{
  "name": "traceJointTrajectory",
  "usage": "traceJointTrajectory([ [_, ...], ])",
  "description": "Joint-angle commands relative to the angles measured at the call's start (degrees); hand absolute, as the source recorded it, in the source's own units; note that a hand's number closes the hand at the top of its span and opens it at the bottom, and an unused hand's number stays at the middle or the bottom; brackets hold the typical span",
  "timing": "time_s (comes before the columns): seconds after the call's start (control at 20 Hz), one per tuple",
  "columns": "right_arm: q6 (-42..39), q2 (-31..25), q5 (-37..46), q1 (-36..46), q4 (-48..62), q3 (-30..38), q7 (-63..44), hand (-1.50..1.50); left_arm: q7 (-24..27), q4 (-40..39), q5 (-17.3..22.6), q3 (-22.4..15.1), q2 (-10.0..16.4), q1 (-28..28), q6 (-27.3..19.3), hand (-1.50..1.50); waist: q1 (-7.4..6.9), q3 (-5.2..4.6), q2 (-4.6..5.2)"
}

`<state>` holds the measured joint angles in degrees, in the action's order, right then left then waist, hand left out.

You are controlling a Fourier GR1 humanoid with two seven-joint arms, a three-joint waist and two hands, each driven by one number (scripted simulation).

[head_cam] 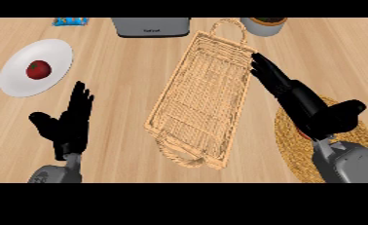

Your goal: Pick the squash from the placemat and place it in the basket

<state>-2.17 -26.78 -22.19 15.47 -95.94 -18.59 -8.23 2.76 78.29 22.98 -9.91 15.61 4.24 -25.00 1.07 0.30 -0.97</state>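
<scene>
The woven basket (pixel 176 117), a long tray with loop handles, lies in the middle of the counter with nothing inside. At the right edge lies a round woven placemat (pixel 289 143). My right hand (pixel 305 104) hovers over it, fingers straight and pointing up-left to the basket's right rim, thumb spread to the right. Only a thin orange sliver, apparently the squash (pixel 303 133), shows under the palm; the rest is hidden. My left hand (pixel 70 121) rests open at the lower left, fingers up.
A white plate (pixel 22 80) with a red tomato (pixel 38 69) sits at the far left. Along the back edge stand a grey toaster (pixel 151 26), a blue packet (pixel 70 22) and a grey plant pot (pixel 265 25).
</scene>
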Motion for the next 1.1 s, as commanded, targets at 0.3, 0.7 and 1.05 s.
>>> traceJointTrajectory([
  [0.3, 11.65, 9.54, -9.29, -0.95, 3.56, 19.78, 13.77, 1.50, 1.80, 3.86, -8.48, -1.86, 11.54, 5.14, 5.34, 0.00, 6.54, 3.05, -1.37],
  [0.7, 25.24, 13.71, 13.95, 1.44, 6.24, 4.03, 10.03, -1.50, -1.46, 9.37, -12.63, -3.70, 17.85, 9.99, 11.82, 0.00, -0.73, -0.38, 0.64],
  [1.05, 21.04, -11.14, 30.26, 7.95, 11.87, 4.08, -10.83, -1.50, 1.24, 7.22, -13.47, -3.62, 17.77, 7.96, 11.74, 0.00, -0.06, -0.92, 0.47],
])
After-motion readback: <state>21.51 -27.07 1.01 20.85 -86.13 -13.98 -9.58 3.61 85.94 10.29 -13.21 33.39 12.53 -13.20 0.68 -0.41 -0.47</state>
